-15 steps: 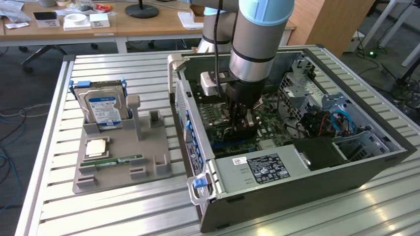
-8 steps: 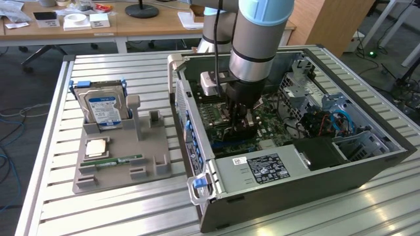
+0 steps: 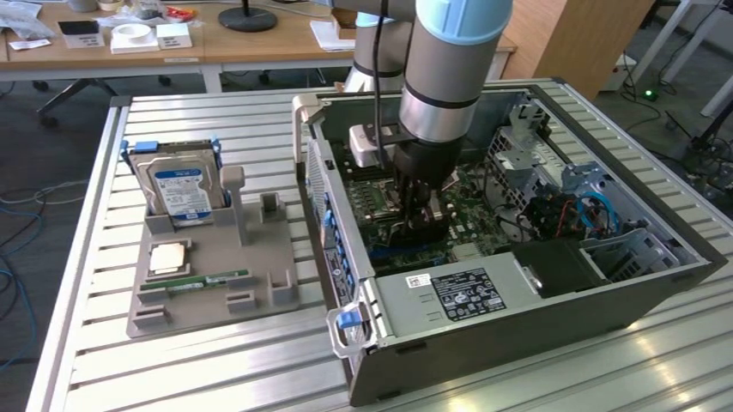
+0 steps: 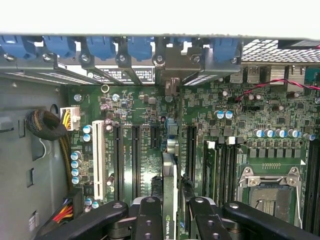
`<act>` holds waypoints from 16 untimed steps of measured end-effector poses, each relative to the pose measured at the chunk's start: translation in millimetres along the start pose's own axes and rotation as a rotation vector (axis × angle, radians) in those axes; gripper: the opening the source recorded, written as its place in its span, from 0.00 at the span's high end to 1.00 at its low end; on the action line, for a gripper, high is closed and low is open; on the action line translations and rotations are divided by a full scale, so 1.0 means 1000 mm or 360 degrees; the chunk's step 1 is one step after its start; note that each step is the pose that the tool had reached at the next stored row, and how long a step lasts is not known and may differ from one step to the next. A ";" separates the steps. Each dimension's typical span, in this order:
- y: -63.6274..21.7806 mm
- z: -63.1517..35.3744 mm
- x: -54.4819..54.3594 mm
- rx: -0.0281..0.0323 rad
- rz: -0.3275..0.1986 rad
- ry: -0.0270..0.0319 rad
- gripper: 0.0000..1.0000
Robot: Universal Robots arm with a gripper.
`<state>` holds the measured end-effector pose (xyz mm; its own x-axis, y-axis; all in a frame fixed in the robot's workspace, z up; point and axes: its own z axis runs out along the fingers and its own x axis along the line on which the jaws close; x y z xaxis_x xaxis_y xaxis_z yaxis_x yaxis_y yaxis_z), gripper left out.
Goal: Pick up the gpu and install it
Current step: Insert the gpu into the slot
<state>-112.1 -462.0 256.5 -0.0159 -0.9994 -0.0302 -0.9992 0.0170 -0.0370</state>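
Note:
My gripper (image 3: 418, 225) reaches down inside the open computer case (image 3: 481, 343), over the green motherboard (image 3: 384, 225). In the wrist view the gripper (image 4: 170, 220) is shut on the gpu (image 4: 169, 177). The gpu is a thin dark card seen edge-on, standing upright between the black fingers (image 4: 149, 220). It runs along the motherboard (image 4: 135, 115) between two long black expansion slots (image 4: 136, 160). Its silvery bracket end (image 4: 172, 70) stops short of the case's rear slot openings with blue clips (image 4: 100, 47). I cannot tell whether its lower edge sits in a slot.
A grey parts holder (image 3: 266, 287) to the case's left in the exterior view carries a hard drive (image 3: 181, 190), a processor chip (image 3: 170, 256) and a green memory stick (image 3: 212, 280). Inside the case are a white slot (image 4: 99, 160), memory modules (image 4: 211, 165), an empty processor socket (image 4: 270, 195) and cable bundles (image 4: 45, 125).

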 end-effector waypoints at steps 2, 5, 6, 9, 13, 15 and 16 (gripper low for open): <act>0.0000 0.0000 0.000 0.00001 0.0000 0.00006 0.75; 0.0000 0.0000 0.000 0.00001 0.0000 0.00007 0.75; 0.0000 0.0001 0.000 0.00001 0.0000 0.00006 0.75; 0.0000 0.0003 0.000 0.00000 0.0000 0.00009 0.75; 0.0001 0.0008 0.000 0.00001 0.0000 0.00007 0.75; 0.0001 0.0008 0.000 0.00002 0.0000 0.00006 0.75; 0.0003 0.0008 0.000 0.00003 0.0000 0.00004 0.75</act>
<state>-112.3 -461.5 255.6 -0.0159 -0.9994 -0.0300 -0.9992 0.0170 -0.0372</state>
